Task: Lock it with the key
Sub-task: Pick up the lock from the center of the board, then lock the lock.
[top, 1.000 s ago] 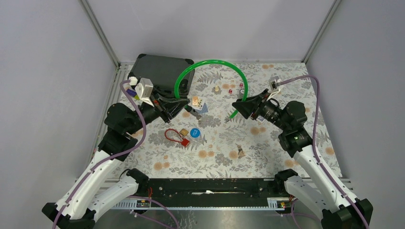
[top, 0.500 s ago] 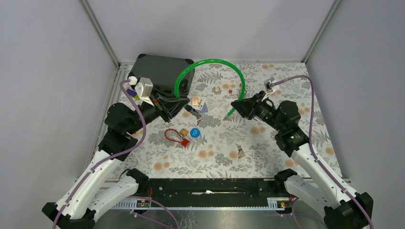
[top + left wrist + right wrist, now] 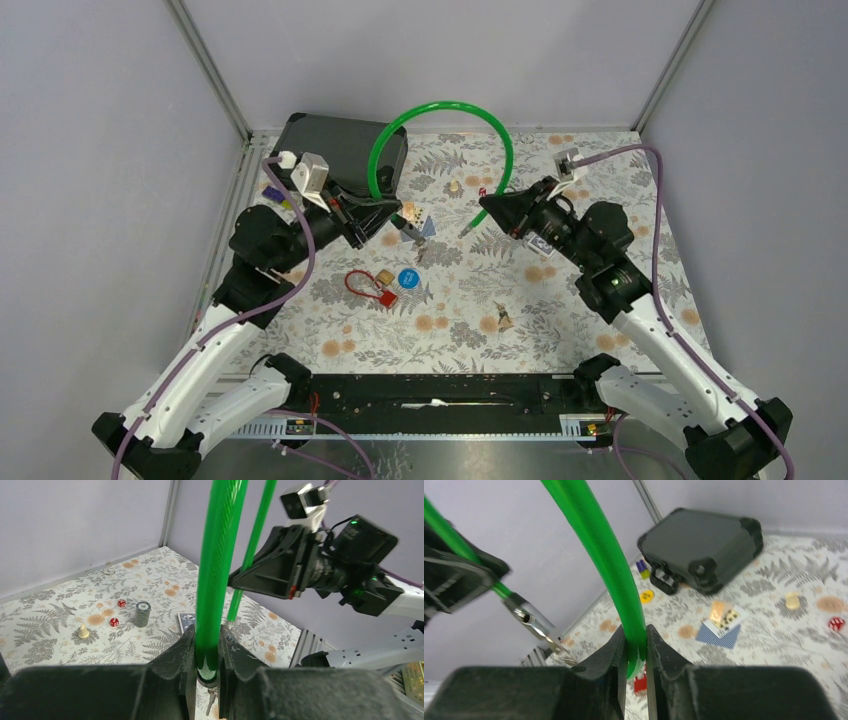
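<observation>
Two grippers, top view: left gripper (image 3: 385, 215) left of centre, right gripper (image 3: 487, 205) right of centre, tips facing each other, apart.
Lock, top view: green cable lock (image 3: 440, 105) arched from one gripper to the other across the upper middle of the frame, raised off the floral table (image 3: 600, 160).
Key, top view: small shape hanging under the left-hand end, probably the key (image 3: 420, 247); too small to be sure.
Other items, top view: black case (image 3: 330, 150) upper left; red padlock (image 3: 372, 288) and blue disc (image 3: 407, 278) side by side below centre.
Left grip, left wrist view: fingers (image 3: 175, 660) closed narrow on the cable near its end, at lower centre; key dangling just under that end.
Surroundings, left wrist view: right gripper upper right, pinching the thinner-looking far run of cable; chip stack (image 3: 143, 614), red dice (image 3: 121, 603) and pale pawn (image 3: 84, 631) on the table at left.
Right grip, right wrist view: fingers (image 3: 611, 660) pressed against both sides of the cable, lower centre.
Far end, right wrist view: metal barrel (image 3: 531, 617) at left, key hanging from it.
</observation>
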